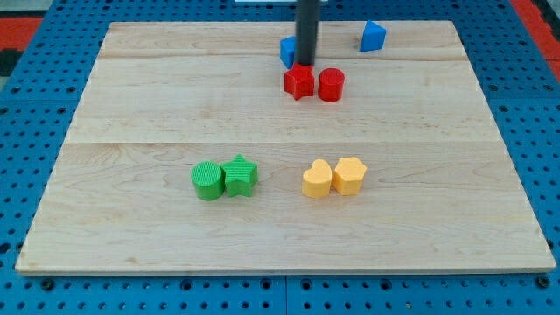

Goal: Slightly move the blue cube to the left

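The blue cube [287, 50] sits near the view's top, partly hidden behind my dark rod. My tip [305, 65] is just right of the cube, touching or nearly touching its right side, and right above the red star [299, 82]. A blue triangular block [373, 36] lies further right near the top edge.
A red cylinder [331, 85] sits right of the red star. A green cylinder [207, 180] and green star [240, 176] sit together lower left. A yellow heart [317, 178] and yellow hexagon [350, 175] sit lower right. The wooden board [131, 105] rests on a blue pegboard.
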### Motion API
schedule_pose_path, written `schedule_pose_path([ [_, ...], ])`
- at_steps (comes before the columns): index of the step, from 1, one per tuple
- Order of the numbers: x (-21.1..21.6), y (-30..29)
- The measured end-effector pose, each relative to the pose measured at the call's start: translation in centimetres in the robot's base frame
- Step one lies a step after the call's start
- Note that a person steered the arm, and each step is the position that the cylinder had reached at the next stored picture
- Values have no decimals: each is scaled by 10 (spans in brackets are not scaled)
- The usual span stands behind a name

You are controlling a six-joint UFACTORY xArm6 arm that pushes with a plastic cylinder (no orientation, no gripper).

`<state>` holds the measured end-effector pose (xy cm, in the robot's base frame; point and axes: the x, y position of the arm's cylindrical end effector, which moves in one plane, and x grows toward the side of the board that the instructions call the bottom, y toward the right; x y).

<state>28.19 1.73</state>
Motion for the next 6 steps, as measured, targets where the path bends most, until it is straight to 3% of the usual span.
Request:
schedule_pose_path([
  [1,-14,-39],
  [3,-6,2],
  [6,-54,12],
])
